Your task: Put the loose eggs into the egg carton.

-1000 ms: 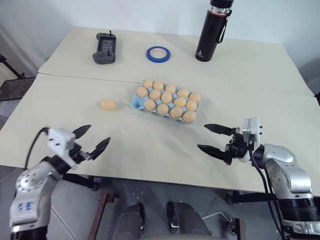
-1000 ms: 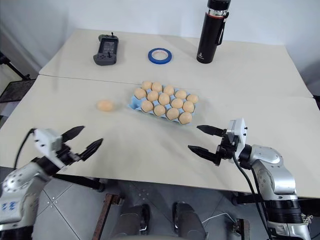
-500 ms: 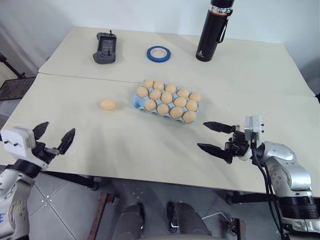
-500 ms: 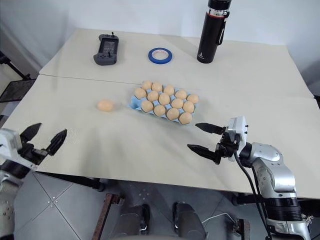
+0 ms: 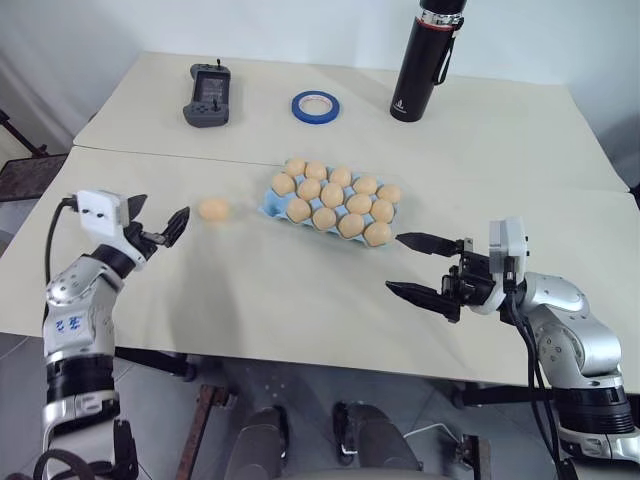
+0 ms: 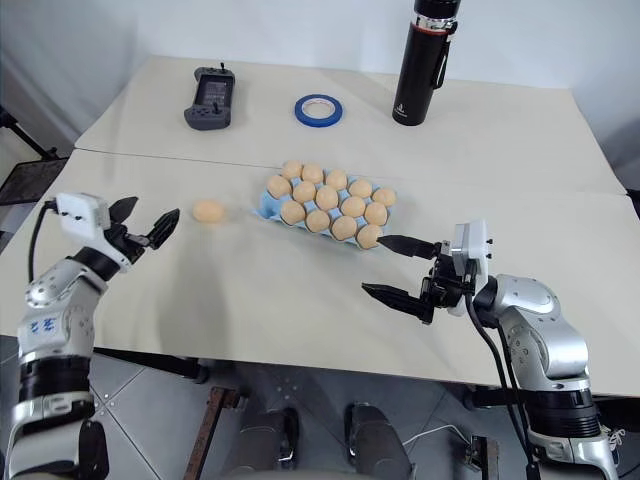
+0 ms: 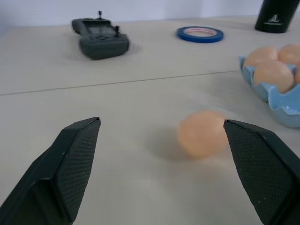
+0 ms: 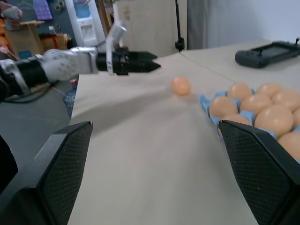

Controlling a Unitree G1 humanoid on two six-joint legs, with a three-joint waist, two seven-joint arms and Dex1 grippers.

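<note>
One loose egg [image 5: 214, 208], tan-orange, lies on the table just left of the egg carton [image 5: 270, 206]. The carton is a light blue tray, and all its cups but one at the left end hold eggs. My left gripper [image 5: 163, 210] is open and hovers low a short way left of the loose egg, pointing at it. In the left wrist view the egg [image 7: 202, 132] sits ahead of the open fingers, close to one fingertip [image 7: 234, 129]. My right gripper [image 5: 393, 262] is open and empty, just off the carton's near right corner and pointing left.
A black bottle [image 5: 425, 60] stands at the back of the table. A blue tape roll [image 5: 315, 104] and a dark handheld controller [image 5: 208, 95] lie at the back left. A seam crosses the table behind the carton. The front edge runs nearer to me than both grippers.
My left arm swung out to the left, then came forward over the table and now faces the loose egg. The right gripper rose slightly. The eggs and carton stayed put.
</note>
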